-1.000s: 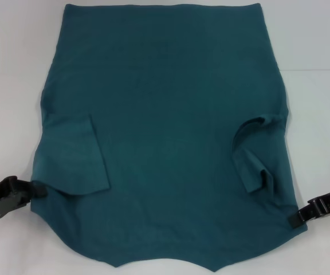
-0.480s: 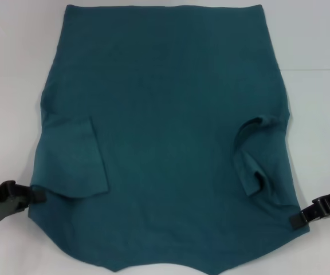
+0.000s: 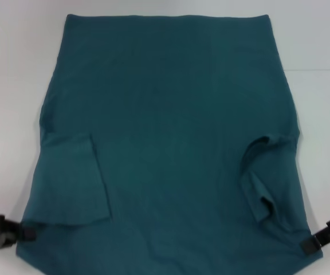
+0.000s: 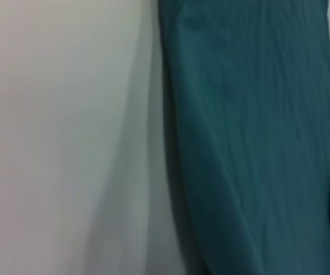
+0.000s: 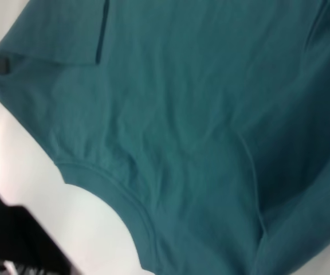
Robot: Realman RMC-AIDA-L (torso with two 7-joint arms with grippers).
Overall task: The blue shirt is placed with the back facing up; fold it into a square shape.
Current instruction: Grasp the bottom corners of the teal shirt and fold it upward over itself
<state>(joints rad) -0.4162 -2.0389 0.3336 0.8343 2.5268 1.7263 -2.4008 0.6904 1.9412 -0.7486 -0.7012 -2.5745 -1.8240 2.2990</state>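
— Head view first: what's nearest the robot?

— The two grippers, low at the near edge of the white tabletop (image 3: 319, 114). The left gripper (image 3: 28, 233) sits at the near-left corner of the blue shirt (image 3: 171, 132), its dark fingertips closed on the cloth edge just below the folded-in sleeve. The right gripper (image 3: 310, 246) does the same at the near-right corner, tips pinched on the fabric there.

— And the shirt itself?

— Spread flat over the middle of the tabletop, plain side up, neckline end toward the robot and running off the near edge of the view. Both short sleeves are turned inward over the body: the left one lies as a neat flap, the right one is rumpled with a loose fold. The straight hem lies toward the far edge, well apart from both grippers.

— Anything from the wrist cameras?

— The right wrist view shows the curved neckline of the shirt over the white surface, and farther off the left gripper's tip at the cloth edge. The left wrist view shows only a long side edge of the shirt against the tabletop.
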